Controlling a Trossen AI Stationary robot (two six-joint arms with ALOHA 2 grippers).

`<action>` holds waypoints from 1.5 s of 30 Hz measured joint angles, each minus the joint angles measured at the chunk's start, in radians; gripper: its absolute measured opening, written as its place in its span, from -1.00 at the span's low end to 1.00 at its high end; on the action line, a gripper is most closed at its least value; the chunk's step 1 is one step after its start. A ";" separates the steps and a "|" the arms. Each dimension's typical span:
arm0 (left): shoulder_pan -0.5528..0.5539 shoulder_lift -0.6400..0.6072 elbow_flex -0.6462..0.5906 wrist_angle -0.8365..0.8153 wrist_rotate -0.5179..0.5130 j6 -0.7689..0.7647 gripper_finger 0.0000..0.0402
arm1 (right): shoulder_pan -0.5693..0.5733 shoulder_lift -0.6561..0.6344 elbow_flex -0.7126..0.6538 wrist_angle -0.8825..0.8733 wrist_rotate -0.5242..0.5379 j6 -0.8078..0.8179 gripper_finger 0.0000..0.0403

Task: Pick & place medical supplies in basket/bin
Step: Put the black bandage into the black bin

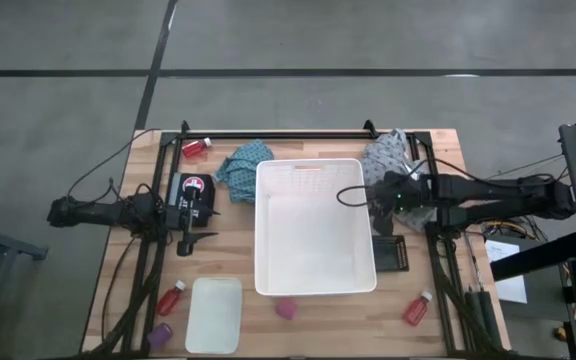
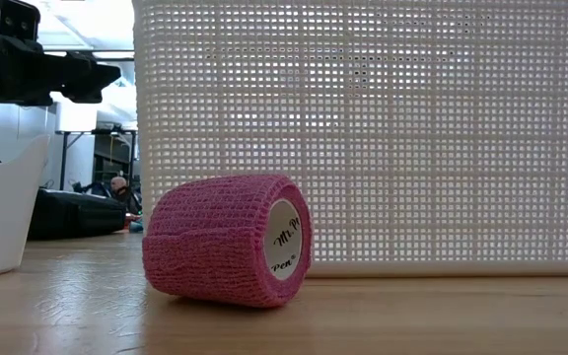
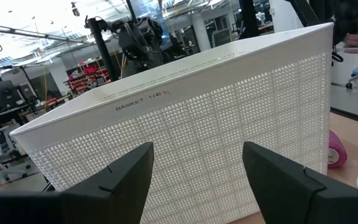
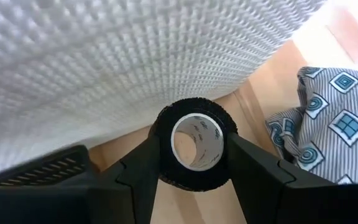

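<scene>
The right gripper (image 4: 194, 158) pinches a black roll (image 4: 194, 144) just beside the right wall of the big white basket (image 1: 315, 170), near the grey cloth (image 1: 386, 155) at the table's back edge. The left gripper (image 3: 197, 168) is spread wide with nothing in it, facing the basket's left wall. A pink roll (image 2: 230, 240) lies by the basket's front wall
</scene>
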 joint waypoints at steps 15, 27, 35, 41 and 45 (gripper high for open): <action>0.000 0.000 0.000 0.000 0.000 0.000 0.26 | 0.218 -0.066 0.050 -0.101 0.118 0.174 -0.15; 0.000 0.000 0.000 0.000 0.000 0.000 0.26 | 0.443 -0.086 0.050 -0.181 0.247 0.363 -0.26; 0.000 0.000 0.000 0.000 0.000 0.000 0.26 | 0.481 -0.090 0.050 -0.182 0.295 0.365 -0.26; 0.000 0.000 0.000 0.000 0.000 0.000 0.26 | 0.481 -0.087 0.022 -0.163 0.318 0.362 -0.13; 0.000 0.000 0.000 0.000 0.000 0.000 0.26 | 0.481 -0.079 -0.036 -0.109 0.352 0.362 -0.04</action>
